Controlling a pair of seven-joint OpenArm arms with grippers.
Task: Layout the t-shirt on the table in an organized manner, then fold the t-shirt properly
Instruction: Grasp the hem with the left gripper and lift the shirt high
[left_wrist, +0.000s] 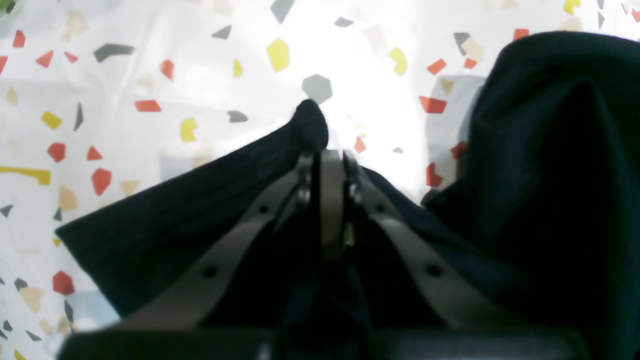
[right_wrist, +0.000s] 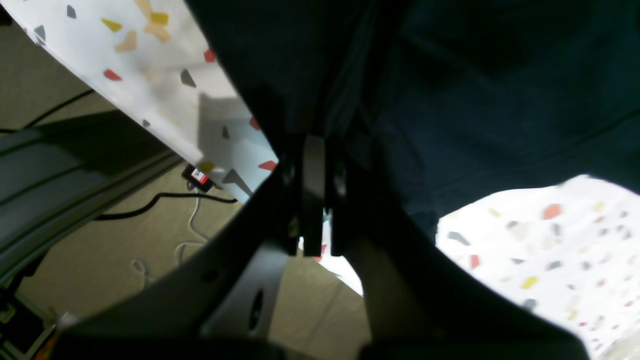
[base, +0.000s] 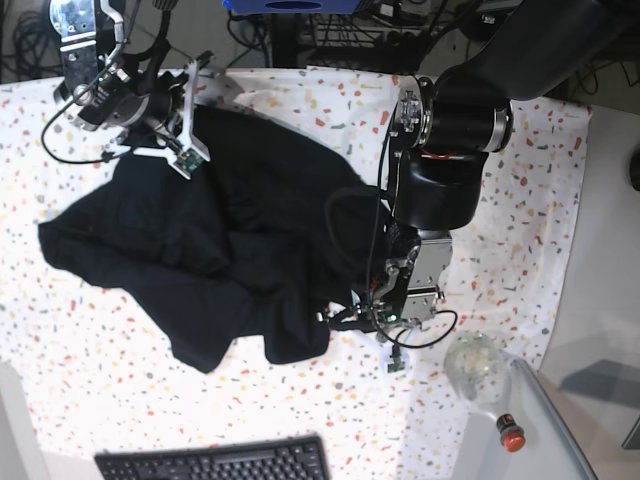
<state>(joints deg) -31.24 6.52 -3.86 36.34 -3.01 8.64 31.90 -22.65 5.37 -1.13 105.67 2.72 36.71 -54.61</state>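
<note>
The black t-shirt (base: 200, 240) lies crumpled across the middle of the speckled table (base: 100, 400). My left gripper (base: 338, 320) is at the shirt's near right edge. In the left wrist view the left gripper (left_wrist: 325, 162) is shut on a fold of the t-shirt (left_wrist: 175, 220), and a nub of cloth sticks out past the tips. My right gripper (base: 190, 150) is at the shirt's far left corner. In the right wrist view the right gripper (right_wrist: 315, 160) is shut on the t-shirt (right_wrist: 475, 100), which hangs over the table (right_wrist: 550, 240).
A black keyboard (base: 215, 462) lies at the front edge. A clear round object (base: 478, 365) and a small red-topped item (base: 510, 435) sit at the front right beside a grey side surface (base: 600, 400). Cables (right_wrist: 165, 200) lie on the floor past the table edge.
</note>
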